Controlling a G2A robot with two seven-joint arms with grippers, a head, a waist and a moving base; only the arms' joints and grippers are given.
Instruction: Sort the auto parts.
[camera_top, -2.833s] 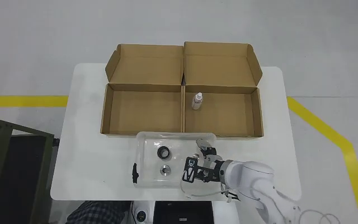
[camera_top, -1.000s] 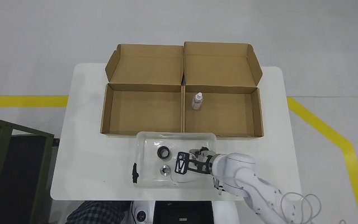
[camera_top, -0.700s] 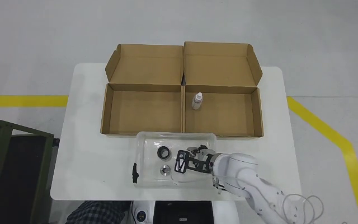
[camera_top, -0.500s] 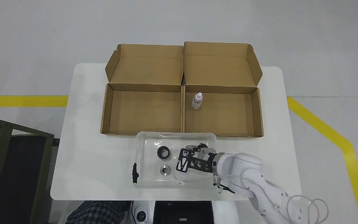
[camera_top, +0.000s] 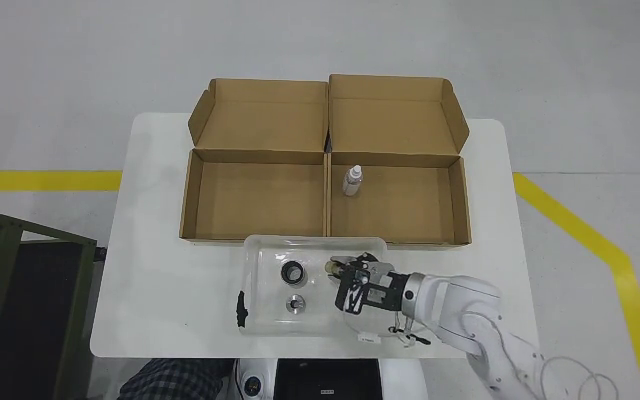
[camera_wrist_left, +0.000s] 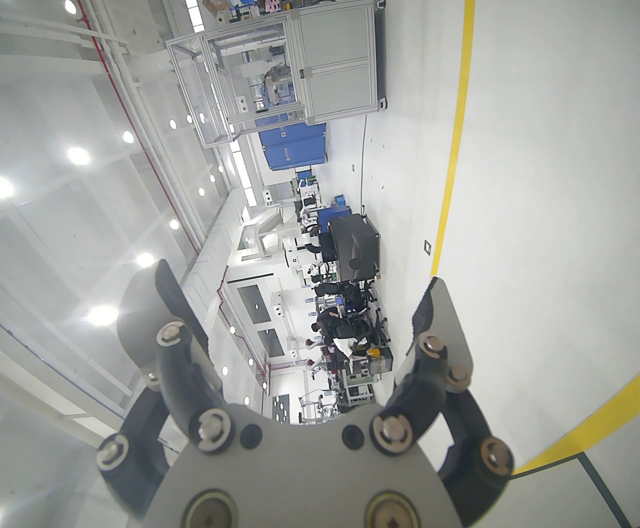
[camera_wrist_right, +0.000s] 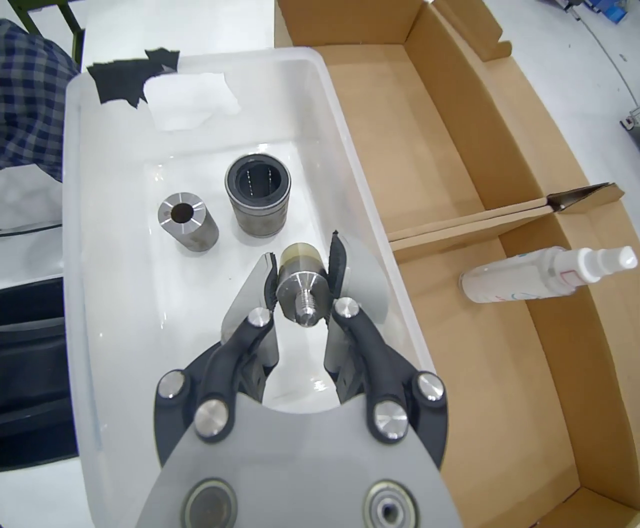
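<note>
- My right pincer (camera_wrist_right: 303, 265) is clamped on a threaded metal stud (camera_wrist_right: 299, 290) above the clear bin (camera_wrist_right: 350, 165).
- My left pincer (camera_wrist_left: 300, 277) stands wide apart, facing the hall.

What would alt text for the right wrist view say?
The right end effector grips a small threaded metal part above a clear bin, near a bearing and a bored metal cylinder. A white spray bottle sits in the cardboard box alongside.

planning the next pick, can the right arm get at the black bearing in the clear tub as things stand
Probably not yet: the right pincer is shut on a threaded metal part. The bearing stands uncovered in the tub just ahead, so the way looks free once that part is dropped.
</note>
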